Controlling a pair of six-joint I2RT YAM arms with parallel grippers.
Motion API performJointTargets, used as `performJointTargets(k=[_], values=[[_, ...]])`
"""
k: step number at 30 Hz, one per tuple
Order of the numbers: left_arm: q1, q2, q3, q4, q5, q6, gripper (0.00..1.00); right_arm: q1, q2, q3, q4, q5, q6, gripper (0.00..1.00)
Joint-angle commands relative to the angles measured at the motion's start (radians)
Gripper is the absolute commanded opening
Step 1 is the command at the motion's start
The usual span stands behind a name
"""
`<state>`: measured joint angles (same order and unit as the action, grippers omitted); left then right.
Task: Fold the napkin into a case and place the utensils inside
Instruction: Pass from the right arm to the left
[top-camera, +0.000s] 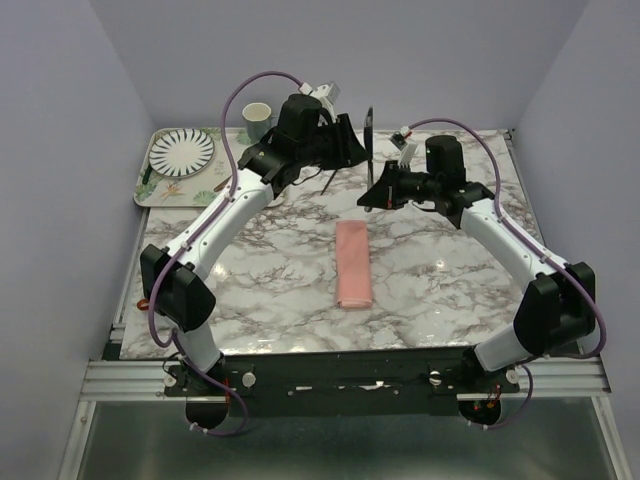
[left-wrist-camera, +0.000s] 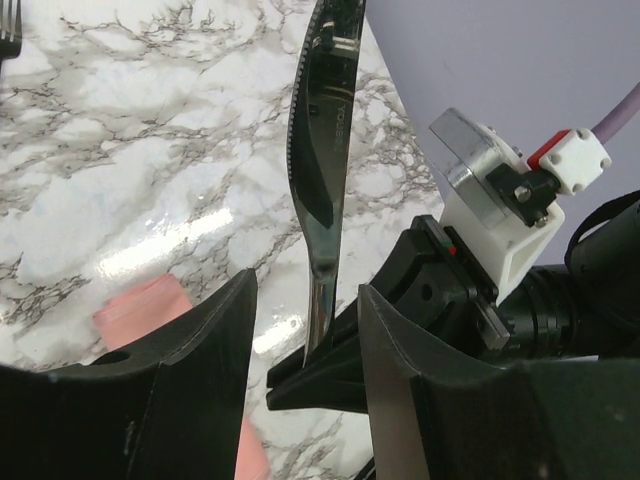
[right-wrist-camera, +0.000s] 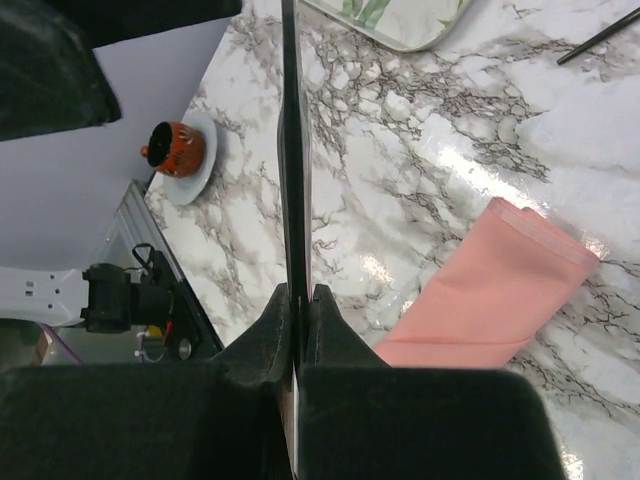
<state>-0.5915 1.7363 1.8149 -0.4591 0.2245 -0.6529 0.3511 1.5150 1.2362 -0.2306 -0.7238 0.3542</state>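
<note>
Knife (left-wrist-camera: 318, 170) upright in right gripper (right-wrist-camera: 300, 300), left gripper (left-wrist-camera: 305, 300) open just short of it.
Right jaws clenched on the knife's lower end, blade pointing up. Left jaws spread, fingertips just short of the knife, not pinching. Pink case (top-camera: 352, 263) lies flat mid-table between the 2 arms, apart from both grippers.

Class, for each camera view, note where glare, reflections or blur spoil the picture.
Top view: small glints on the marble table, otherwise even light. Left wrist view: a broad white glare streak left of the knife, whose blade mirrors dark shapes. Right wrist view: glare patches above the napkin; the foreground is featureless black.
</note>
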Motion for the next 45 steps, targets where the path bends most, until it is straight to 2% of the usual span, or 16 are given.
performJointTargets(k=[1,10,20,28,31,32,34,35,36,37,40,43,45], values=[[-0.013,0.034,0.052,-0.012,-0.030,-0.019,0.54,0.019,-0.053,-0.012,0.011,0.021,-0.029,0.01],[-0.024,0.071,0.087,-0.020,-0.027,-0.045,0.53,0.028,-0.052,-0.014,0.013,0.035,-0.031,0.01],[-0.034,0.092,0.104,-0.026,-0.036,-0.054,0.35,0.034,-0.035,0.000,-0.003,0.072,-0.037,0.01],[-0.039,0.109,0.116,-0.030,-0.030,-0.059,0.33,0.038,-0.029,0.005,-0.012,0.078,-0.043,0.01],[-0.039,0.112,0.119,-0.032,-0.031,-0.060,0.24,0.038,-0.026,0.006,-0.012,0.080,-0.041,0.01],[-0.039,0.114,0.118,-0.033,-0.036,-0.060,0.14,0.037,-0.026,0.006,-0.013,0.078,-0.043,0.01],[-0.037,0.115,0.119,-0.042,-0.040,-0.062,0.00,0.037,-0.024,0.006,-0.013,0.075,-0.044,0.01],[-0.039,0.115,0.119,-0.049,-0.056,-0.062,0.00,0.037,-0.021,0.009,-0.016,0.069,-0.043,0.05],[-0.036,0.117,0.118,-0.052,-0.062,-0.060,0.00,0.037,-0.018,0.011,-0.022,0.063,-0.044,0.14],[-0.036,0.117,0.115,-0.064,-0.073,-0.059,0.00,0.038,-0.018,0.012,-0.032,0.063,-0.050,0.35],[-0.030,0.127,0.109,-0.096,-0.123,-0.054,0.00,0.031,-0.029,0.005,-0.070,0.084,-0.072,0.69],[-0.024,0.143,0.083,-0.110,-0.158,-0.060,0.00,0.002,-0.050,-0.020,-0.111,0.087,-0.093,0.81],[-0.022,0.161,0.074,-0.122,-0.180,-0.071,0.00,-0.023,-0.055,-0.035,-0.136,0.083,-0.103,0.82]])
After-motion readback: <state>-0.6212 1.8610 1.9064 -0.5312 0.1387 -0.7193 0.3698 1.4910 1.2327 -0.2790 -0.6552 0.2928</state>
